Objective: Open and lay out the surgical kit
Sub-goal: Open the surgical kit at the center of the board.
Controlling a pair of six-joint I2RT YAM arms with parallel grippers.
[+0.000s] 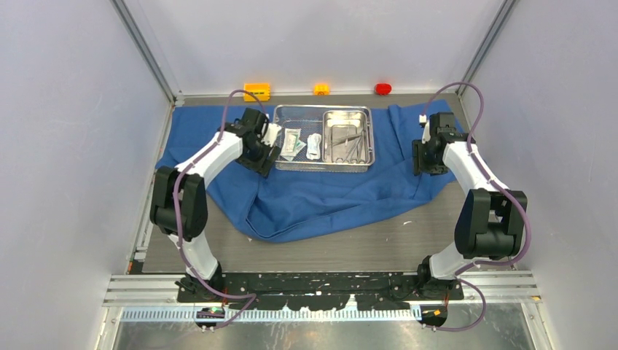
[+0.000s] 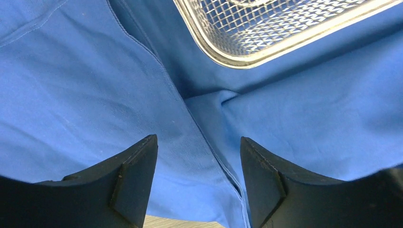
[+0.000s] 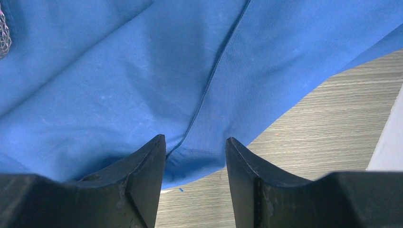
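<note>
Left claw (image 2: 198,138) and right claw (image 3: 195,137) wide, seemingly empty, over blue cloth wrap (image 2: 71,95)

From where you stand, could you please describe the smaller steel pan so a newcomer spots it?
A blue cloth covers the table's far half, with a mesh tray on it. The smaller steel pan fills the tray's right half: solid-walled and holding thin instruments, unlike the packets left of it.

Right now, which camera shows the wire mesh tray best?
The top camera: the whole mesh tray shows, on the blue cloth. The left wrist camera catches one corner; the right wrist, a sliver of mesh.
</note>
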